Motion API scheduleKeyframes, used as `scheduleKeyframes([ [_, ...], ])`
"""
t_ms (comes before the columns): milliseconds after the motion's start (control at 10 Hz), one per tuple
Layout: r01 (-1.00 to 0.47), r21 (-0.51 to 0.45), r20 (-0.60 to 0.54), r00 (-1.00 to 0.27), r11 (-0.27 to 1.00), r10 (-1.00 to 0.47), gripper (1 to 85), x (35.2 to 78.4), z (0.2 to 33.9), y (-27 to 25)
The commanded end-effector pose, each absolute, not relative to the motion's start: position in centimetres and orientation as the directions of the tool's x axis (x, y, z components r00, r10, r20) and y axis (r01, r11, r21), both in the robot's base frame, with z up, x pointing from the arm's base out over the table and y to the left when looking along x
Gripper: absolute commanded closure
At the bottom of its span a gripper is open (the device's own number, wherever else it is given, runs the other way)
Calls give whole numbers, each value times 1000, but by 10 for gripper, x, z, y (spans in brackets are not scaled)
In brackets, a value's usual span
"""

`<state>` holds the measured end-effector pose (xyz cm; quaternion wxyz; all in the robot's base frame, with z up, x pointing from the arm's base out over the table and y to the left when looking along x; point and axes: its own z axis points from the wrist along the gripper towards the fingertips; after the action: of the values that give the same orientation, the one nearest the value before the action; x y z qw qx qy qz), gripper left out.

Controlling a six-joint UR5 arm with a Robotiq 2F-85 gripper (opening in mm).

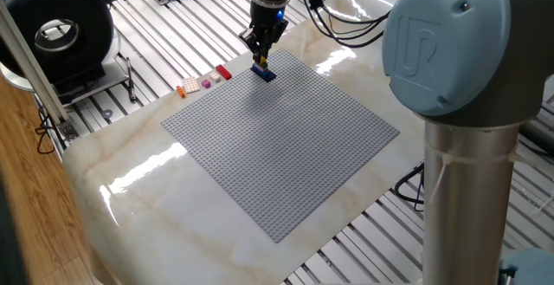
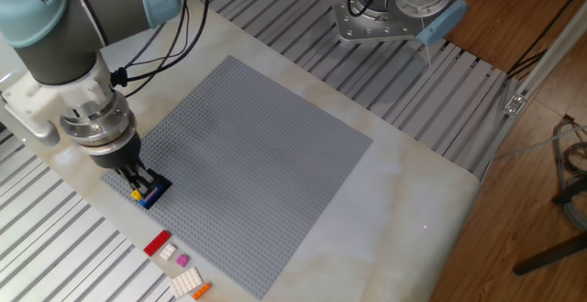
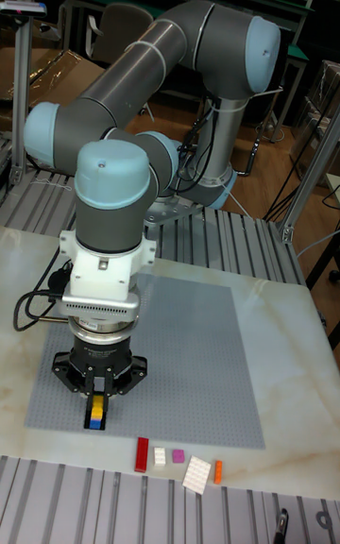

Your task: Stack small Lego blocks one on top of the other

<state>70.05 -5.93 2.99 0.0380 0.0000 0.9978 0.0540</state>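
Gripper is clamped on the yellow brick, which looks pressed onto the blue brick directly underneath on the baseplate.

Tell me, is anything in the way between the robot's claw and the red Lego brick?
Nothing visible is. The gripper sits at the yellow-on-blue stack, and only bare grey baseplate and marble lie before the red brick.

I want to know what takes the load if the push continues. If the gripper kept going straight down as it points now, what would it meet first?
The gripper points straight down, shut on the yellow block. That block sits on the blue block, with the grey baseplate beneath; whether they are fully seated is unclear.
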Motion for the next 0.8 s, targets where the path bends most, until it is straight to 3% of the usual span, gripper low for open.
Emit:
scheduleKeyframes([
  [0,-7,91,-46,-999,996,-3,830,694,32,-68],
  [100,-62,130,-12,-998,990,-61,617,684,49,-69],
  [200,-87,123,-28,-996,989,-84,503,689,57,-77],
  [300,-84,104,-38,-996,991,-80,477,692,52,-80],
  [500,-108,122,-75,-992,987,-100,300,704,44,-70],
  [700,-105,106,-56,-993,989,-100,273,698,43,-70],
])
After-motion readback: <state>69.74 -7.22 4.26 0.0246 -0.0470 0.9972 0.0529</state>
